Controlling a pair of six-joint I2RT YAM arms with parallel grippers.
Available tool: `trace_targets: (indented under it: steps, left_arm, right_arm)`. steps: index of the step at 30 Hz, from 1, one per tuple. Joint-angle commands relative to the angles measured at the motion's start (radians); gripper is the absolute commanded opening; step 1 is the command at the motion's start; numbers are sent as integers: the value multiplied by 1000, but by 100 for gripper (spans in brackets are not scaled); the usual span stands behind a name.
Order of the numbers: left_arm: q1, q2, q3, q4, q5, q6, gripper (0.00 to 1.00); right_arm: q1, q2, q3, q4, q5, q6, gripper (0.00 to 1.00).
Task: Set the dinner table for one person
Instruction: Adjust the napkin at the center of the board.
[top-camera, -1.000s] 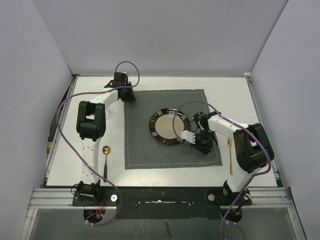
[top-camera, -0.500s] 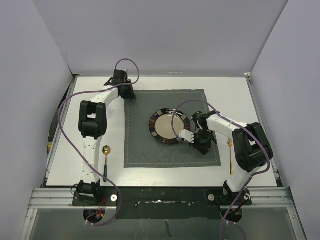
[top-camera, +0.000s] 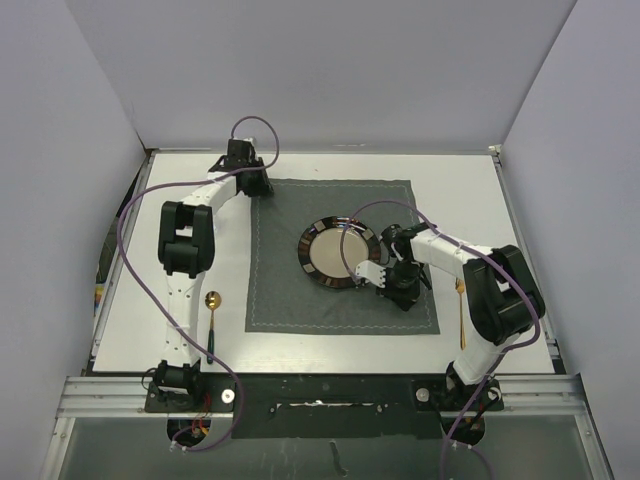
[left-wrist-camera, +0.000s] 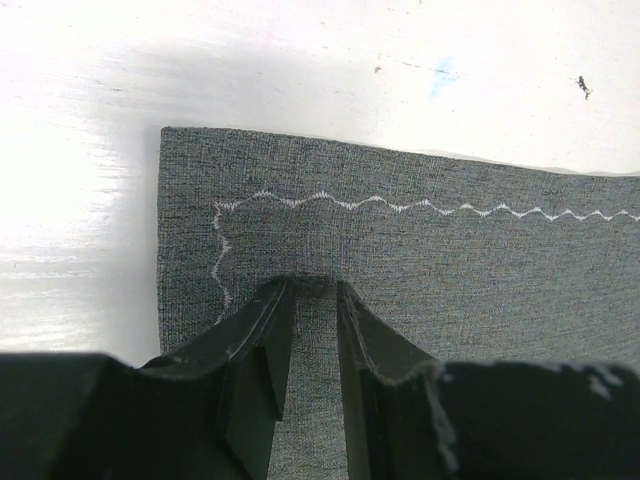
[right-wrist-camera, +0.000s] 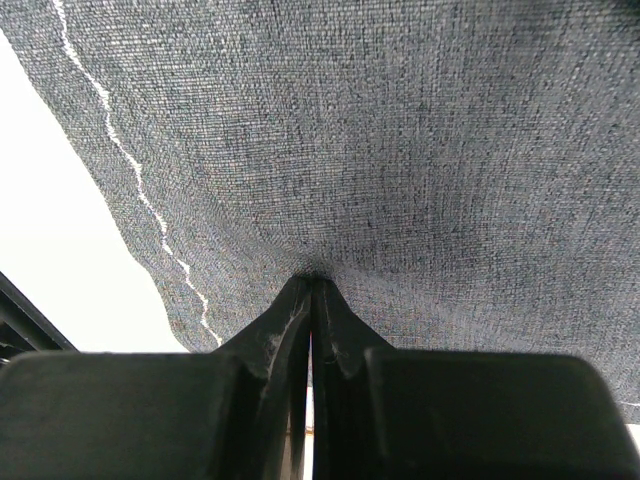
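From above you get the whole layout. The dinner table (top-camera: 455, 200) fills the view between three pale walls, with its long axis running left to right. The dark grey placemat (top-camera: 300, 300) lies on its middle and carries a dark-rimmed plate (top-camera: 336, 252).

The top view cannot show you the fingertips; the wrist views can. The left gripper (left-wrist-camera: 312, 285) sits at the mat's far-left corner, just inside the white zigzag stitching. Its jaws stand a narrow gap apart with nothing pinched between them. The right gripper (right-wrist-camera: 310, 280) is pressed fully together on the mat to the right of the plate. The cloth puckers into its tips, so it is pinching the placemat.

The mat's far edge lies near the table's far edge, leaving only a thin white strip there. You have wider bare strips to the left and right. A gold spoon (top-camera: 212, 315) lies in the left strip, beside the left arm. A gold fork (top-camera: 461, 315) lies in the right strip, beside the right arm. Both point near to far. A white band also separates the mat's near edge from the mounting rail.
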Motion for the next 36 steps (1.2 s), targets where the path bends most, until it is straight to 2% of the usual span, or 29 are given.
trace_targets:
  steps: [1, 5, 6, 7, 8, 15, 20, 25, 28, 30, 33, 35, 36]
  left_arm:
    - [6, 0, -55, -17, 2, 19, 24]
    - [6, -65, -75, -12, 4, 40, 31]
    - [6, -75, -69, -20, 2, 48, 48]
    - [6, -85, -57, -31, 3, 56, 81]
    - [6, -88, -48, -44, 1, 61, 96]
    - [3, -184, -49, -56, -5, 64, 98]
    - [-3, -212, 29, -103, 2, 64, 98]
    - [-27, -236, 88, -106, 20, 81, 98]
    - [-49, -296, 113, -64, 61, 80, 98]
    - [-69, -336, 154, -69, 82, 84, 98]
    - [-106, -393, 225, -158, 121, 94, 98]
    - [-159, -482, 166, -233, 97, 119, 98]
    - [-196, -544, 75, -254, 54, 128, 98]
  right_arm:
    - [8, -3, 31, 10, -18, 5, 0]
    - [8, 6, 61, 10, -9, 5, 0]
    - [8, 8, 69, 6, -8, 5, 0]
    - [9, 8, 74, 3, -8, 4, 0]
    - [9, 6, 78, -1, -8, 6, 0]
    - [9, -22, 77, -13, -4, 5, 0]
    - [9, -36, 81, -14, 3, -1, 0]
    - [-30, -82, 93, 102, 91, 31, 0]
    - [-129, -106, 209, 188, 142, 117, 0]
    - [-224, -100, 343, 209, 117, 192, 0]
    - [-366, -49, 557, 228, 26, 344, 0]
    - [-418, 23, 652, 236, -40, 423, 0]
    - [-428, 60, 686, 239, -57, 439, 0]
